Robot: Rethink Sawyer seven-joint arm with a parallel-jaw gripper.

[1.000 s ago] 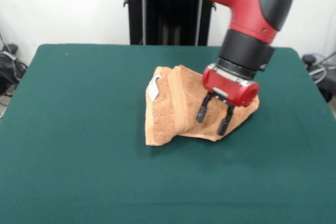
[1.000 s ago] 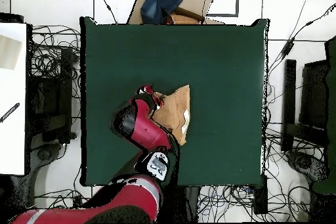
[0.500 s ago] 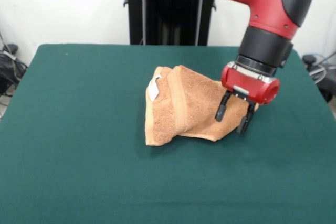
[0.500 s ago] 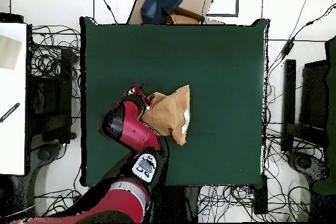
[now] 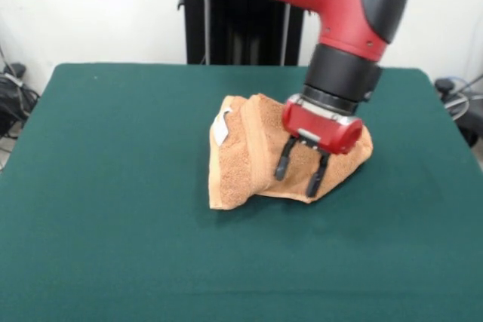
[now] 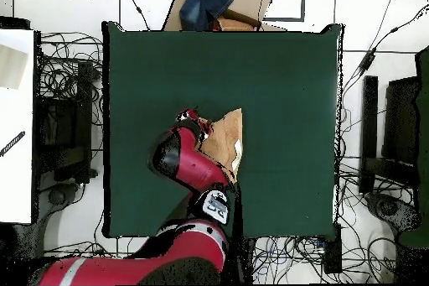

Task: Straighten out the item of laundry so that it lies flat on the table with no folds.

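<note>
The item of laundry [image 5: 253, 156], an orange-tan towel, lies crumpled and folded over itself near the middle of the green table [image 5: 113, 156]. Its border band runs down the left part and a white label [image 5: 221, 127] sticks out at its left edge. My gripper [image 5: 296, 179] hangs open over the towel's right front part, with both black fingers [image 5: 281, 165] pointing down and nothing between them. I cannot tell whether the tips touch the cloth. In the overhead view the arm covers part of the towel [image 6: 226, 136], and the gripper [image 6: 192, 118] sits at the towel's left edge on the table [image 6: 276, 81].
A cardboard box with a blue cloth [image 6: 214, 2] sits just beyond one table edge. A white surface [image 6: 15, 123] stands off to the left side, and cables lie on the floor all round the table.
Half a second ago the gripper stood at the towel's right edge in the front view; it has swung back left over the towel. The towel's shape looks the same.
</note>
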